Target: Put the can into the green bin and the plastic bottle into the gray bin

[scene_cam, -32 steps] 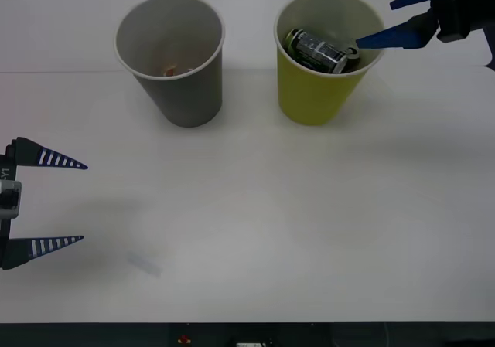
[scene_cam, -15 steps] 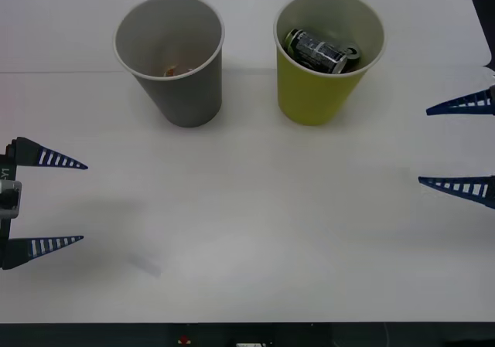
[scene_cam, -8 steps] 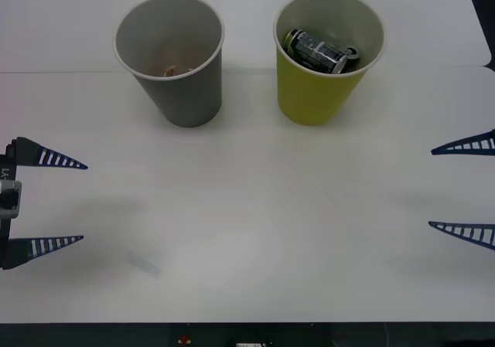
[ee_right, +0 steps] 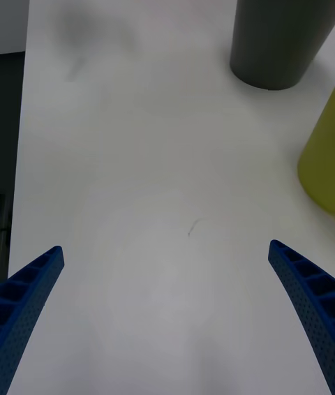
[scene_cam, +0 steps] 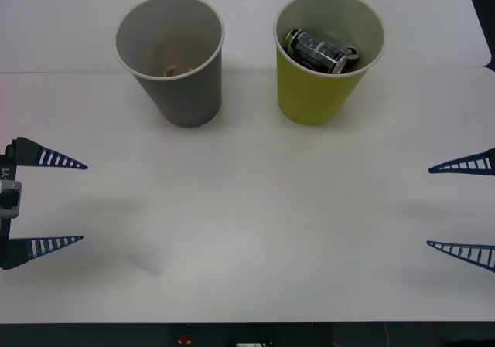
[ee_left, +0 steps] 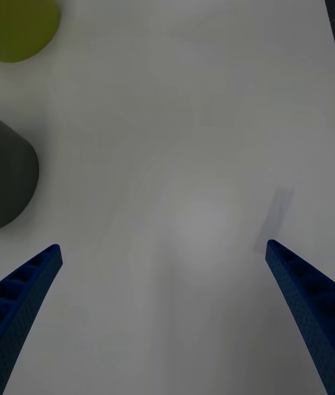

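Can (scene_cam: 319, 51) lies in green bin (scene_cam: 321, 100) at 1 o'clock, so we park: left gripper (scene_cam: 58, 202) at 9, right gripper (scene_cam: 456, 208) at 3, both spread wide, empty. Gray bin (scene_cam: 182, 92) at 11, contents unclear.

Can (scene_cam: 319, 50) lies inside green bin (scene_cam: 317, 92), lower side hidden by bin wall; markings too small to read. Small orange-brown bit at bottom of gray bin (scene_cam: 182, 92), too small to identify. Right gripper (scene_cam: 462, 205) cut off by front view's right edge, only finger ends in frame. Left gripper (scene_cam: 46, 202) partly cut off by left edge. Right wrist view: gray bin's rim partly in frame, green bin's far side beyond frame. Left wrist view: both bins cropped at edge.
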{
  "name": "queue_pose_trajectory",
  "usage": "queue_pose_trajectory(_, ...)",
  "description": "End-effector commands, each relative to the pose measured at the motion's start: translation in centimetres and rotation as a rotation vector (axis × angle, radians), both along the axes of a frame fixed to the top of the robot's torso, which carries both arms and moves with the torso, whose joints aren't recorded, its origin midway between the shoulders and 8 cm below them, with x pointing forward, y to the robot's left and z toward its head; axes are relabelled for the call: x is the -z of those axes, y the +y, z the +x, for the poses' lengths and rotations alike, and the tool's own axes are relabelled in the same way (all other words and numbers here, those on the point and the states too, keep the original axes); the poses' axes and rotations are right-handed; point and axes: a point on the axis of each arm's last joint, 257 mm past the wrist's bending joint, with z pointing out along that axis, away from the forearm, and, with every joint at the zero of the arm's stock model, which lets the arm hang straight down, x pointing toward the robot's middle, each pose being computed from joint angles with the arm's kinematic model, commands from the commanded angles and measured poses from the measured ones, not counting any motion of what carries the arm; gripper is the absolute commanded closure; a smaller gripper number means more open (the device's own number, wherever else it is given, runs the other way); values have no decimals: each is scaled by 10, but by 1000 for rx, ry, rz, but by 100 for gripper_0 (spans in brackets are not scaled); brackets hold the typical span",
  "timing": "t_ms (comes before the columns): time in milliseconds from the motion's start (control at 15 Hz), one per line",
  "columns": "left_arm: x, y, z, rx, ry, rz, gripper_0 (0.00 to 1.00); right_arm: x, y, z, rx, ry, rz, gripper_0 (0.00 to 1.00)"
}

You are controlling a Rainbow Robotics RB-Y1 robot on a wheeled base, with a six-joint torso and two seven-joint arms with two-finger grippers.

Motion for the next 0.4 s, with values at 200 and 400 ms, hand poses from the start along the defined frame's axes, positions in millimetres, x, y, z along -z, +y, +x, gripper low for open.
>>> queue_pose_trajectory(200,0,0,0,0,0,0,0,5,-5,2,1,-5,-38,0)
queue_pose_trajectory(400,0,0,0,0,0,0,0,5,-5,1,0,-3,-38,0)
